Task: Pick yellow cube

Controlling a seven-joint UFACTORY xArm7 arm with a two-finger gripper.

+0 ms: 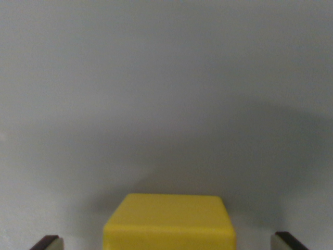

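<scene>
Only the wrist camera is showing, looking down close over the grey surface [166, 78], its fingertips [49, 242] peeking in at both bottom corners of the frame.

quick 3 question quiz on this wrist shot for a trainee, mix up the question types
1. True or false: the yellow cube sits between the two fingers with a gap on each side.
2. What colour is the surface under the cube? A) grey B) white C) wood brown
3. Fill in: the cube lies at the ___ edge of the wrist view.

Key: 1 true; 2 A; 3 bottom. The gripper is open and not touching the cube.
</scene>
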